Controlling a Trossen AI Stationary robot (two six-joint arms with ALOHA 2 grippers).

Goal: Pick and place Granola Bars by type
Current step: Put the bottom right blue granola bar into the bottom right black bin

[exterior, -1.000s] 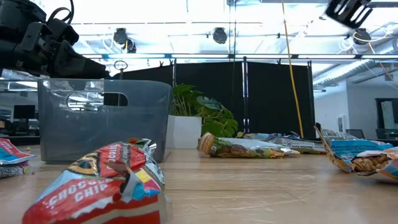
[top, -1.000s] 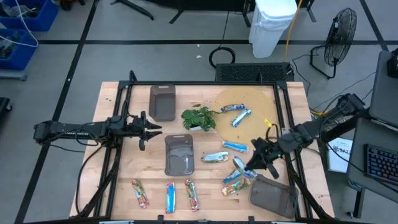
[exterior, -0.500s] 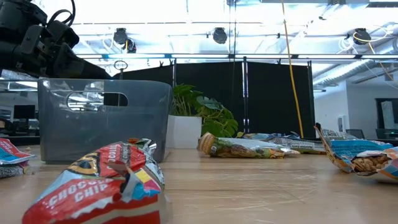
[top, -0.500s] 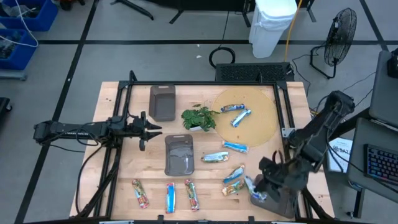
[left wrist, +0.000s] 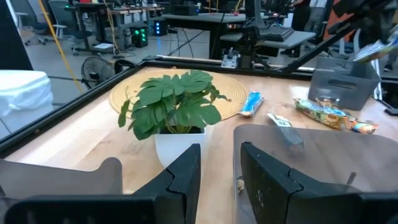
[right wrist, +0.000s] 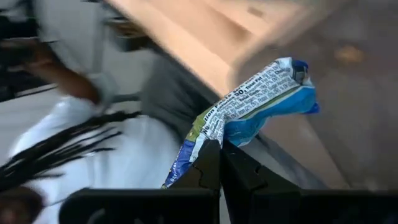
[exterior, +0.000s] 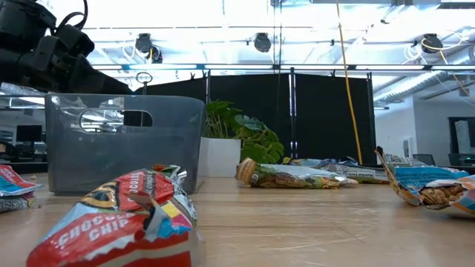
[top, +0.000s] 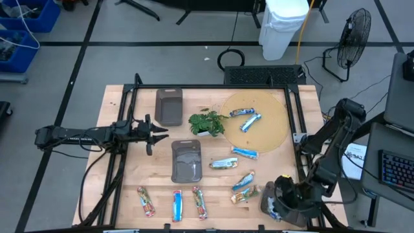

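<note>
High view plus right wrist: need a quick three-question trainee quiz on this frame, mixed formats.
1. True or false: the right gripper has its fingers shut on a blue granola bar.
2. Which lies on the round mat? A) red bars B) blue bars C) nothing
3. Fill in: the plant sits between two grey ____.

Key: 1 true. 2 B. 3 trays.

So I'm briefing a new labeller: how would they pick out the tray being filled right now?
Start at the round wooden mat, then go down to the table's near right corner. The grey tray there sits askew, unlike the other two, and the right end effector holds a blue bar over it.
</note>
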